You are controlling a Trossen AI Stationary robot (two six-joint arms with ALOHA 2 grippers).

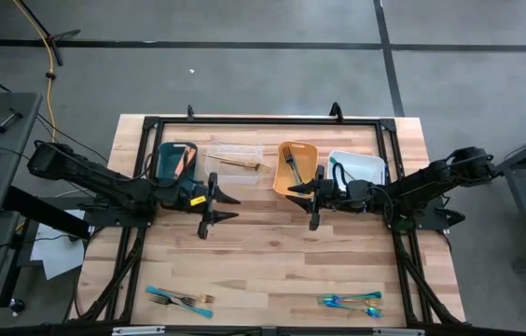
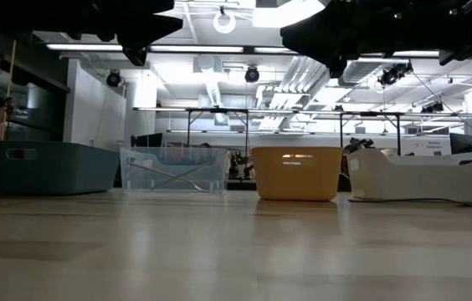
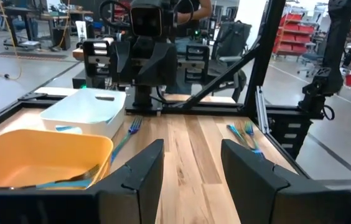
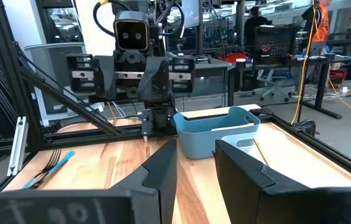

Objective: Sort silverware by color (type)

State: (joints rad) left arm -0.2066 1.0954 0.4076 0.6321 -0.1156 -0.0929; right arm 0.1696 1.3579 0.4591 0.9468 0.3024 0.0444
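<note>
High view: teal-handled forks [image 1: 180,300], thin, stiff, slippery, well apart from the released, empty left claw [image 1: 218,203]; best pinched mid-handle.

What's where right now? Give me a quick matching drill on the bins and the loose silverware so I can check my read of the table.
Things:
1. clear bin
2. orange bin
3. teal bin
4. teal utensils

Places or states:
A. lying loose, outside any bin
B. holds a dark fork
C. leftmost in the row
D. holds a gold utensil

Pairs: 1-D, 2-B, 3-C, 4-A
</note>
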